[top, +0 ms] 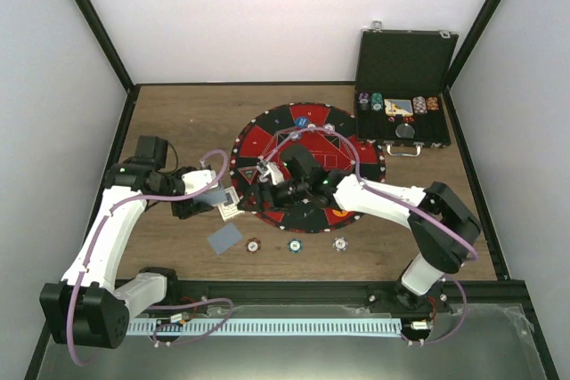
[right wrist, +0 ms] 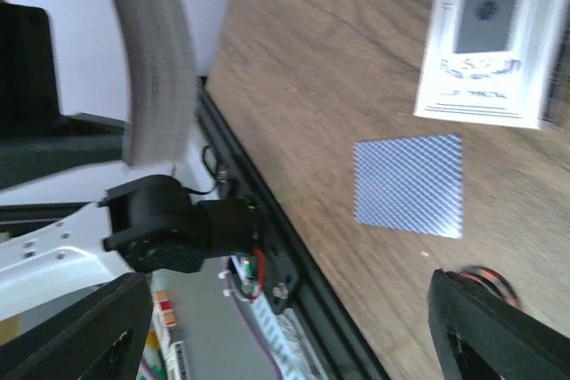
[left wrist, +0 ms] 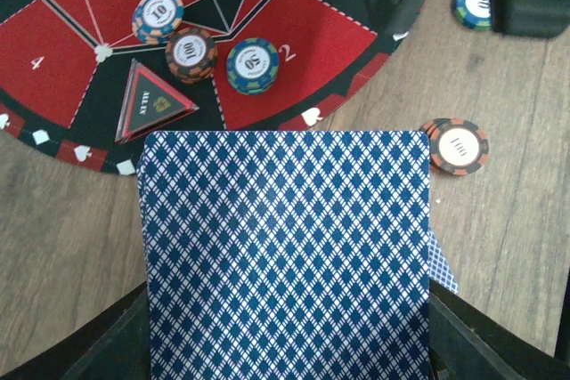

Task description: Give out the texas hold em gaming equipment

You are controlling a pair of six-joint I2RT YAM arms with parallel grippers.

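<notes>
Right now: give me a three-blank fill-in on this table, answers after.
The ___ arm's fingers grip the cards. The triangular marker lies on the round ___. In the top view, ___ chips sit in a row on the bare table.
Missing: left; mat; three.
</notes>
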